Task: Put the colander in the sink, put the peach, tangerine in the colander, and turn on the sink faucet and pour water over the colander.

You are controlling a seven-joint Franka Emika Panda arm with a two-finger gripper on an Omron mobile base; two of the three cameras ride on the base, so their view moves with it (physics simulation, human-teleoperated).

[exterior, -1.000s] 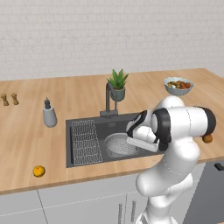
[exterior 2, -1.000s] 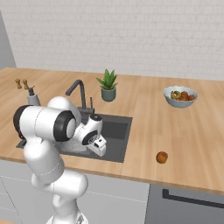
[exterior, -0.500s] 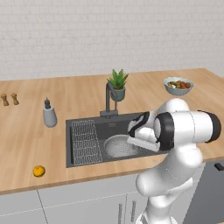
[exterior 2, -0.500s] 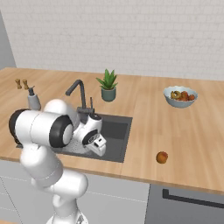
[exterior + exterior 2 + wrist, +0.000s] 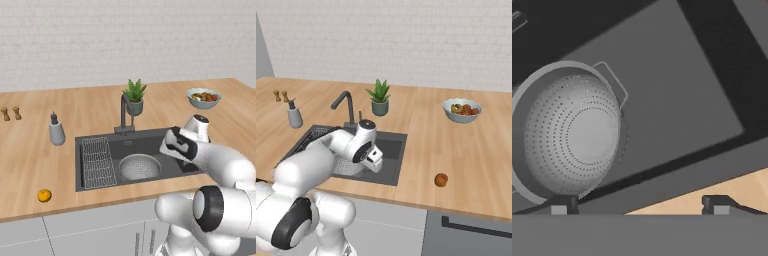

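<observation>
The silvery colander (image 5: 140,166) sits upright on the floor of the dark sink (image 5: 165,150), right of the wire rack (image 5: 97,160). In the hand view the colander (image 5: 572,130) lies left of centre on the bare sink floor (image 5: 677,90). My gripper (image 5: 638,206) is open and empty, hovering over the sink's front right part, right of the colander (image 5: 171,149). The faucet (image 5: 124,112) stands behind the basin with no water running. The tangerine (image 5: 44,195) rests on the counter at the front left. On the counter right of the sink lies the peach (image 5: 441,180).
A potted plant (image 5: 134,97) stands just behind the faucet. A pale bowl of mixed fruit (image 5: 203,98) is at the back right. A grey soap dispenser (image 5: 56,131) stands left of the sink, and two small shakers (image 5: 10,113) sit at the far left.
My hand has drifted right, away from the colander, and the arm's upper links have swung down and forward. The colander stays in the sink.
</observation>
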